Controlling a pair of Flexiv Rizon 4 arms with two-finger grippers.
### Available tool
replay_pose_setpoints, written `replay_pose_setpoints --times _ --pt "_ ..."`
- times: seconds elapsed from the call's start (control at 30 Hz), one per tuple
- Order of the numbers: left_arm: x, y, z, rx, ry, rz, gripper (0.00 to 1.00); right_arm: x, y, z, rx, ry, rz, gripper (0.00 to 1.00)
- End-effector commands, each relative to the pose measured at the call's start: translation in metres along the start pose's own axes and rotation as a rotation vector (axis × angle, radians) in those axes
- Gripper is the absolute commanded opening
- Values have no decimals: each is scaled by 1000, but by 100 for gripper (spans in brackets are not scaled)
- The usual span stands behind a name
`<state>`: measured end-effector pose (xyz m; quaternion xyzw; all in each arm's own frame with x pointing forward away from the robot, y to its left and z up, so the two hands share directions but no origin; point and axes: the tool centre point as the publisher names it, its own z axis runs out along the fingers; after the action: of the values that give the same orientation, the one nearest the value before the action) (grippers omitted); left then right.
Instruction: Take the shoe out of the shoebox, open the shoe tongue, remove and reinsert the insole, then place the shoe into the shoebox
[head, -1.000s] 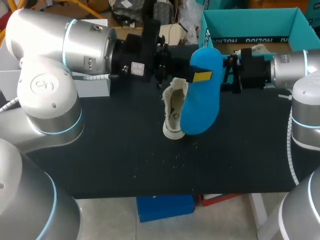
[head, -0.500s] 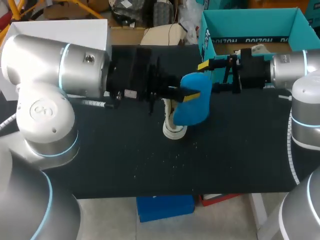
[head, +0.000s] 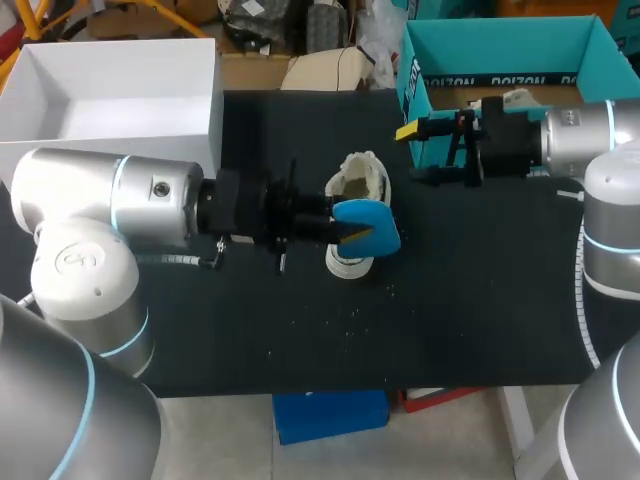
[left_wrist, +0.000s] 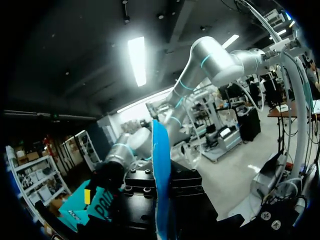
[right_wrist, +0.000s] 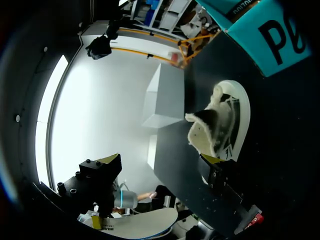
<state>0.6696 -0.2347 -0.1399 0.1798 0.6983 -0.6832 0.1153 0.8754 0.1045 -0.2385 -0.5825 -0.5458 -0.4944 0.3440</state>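
Here, above black table (head: 450, 300): left gripper (head: 352, 229) clamps blue insole (head: 373, 214) at white shoe (head: 355, 185); right gripper (head: 418, 155) fingers apart beside teal shoebox (head: 500, 45).

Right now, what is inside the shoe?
Only a brownish hollow shows at the mouth of the shoe. The blue insole is outside, held in the left fingers above the toe end, so the front of the inside is hidden.

Silver left arm (head: 120, 195) lies level, pointing inward; left gripper (head: 352, 232) clamped on thin blue foam insole (head: 368, 216). Silver right arm (head: 585, 130) also level. Right gripper (head: 414, 155) stands spread wide, holding nothing.
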Motion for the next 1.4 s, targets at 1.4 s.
replay_pose_setpoints --times 1.4 --pt "40 45 -22 -180 -143 848 0 -1 0 2 -2 0 0 100"
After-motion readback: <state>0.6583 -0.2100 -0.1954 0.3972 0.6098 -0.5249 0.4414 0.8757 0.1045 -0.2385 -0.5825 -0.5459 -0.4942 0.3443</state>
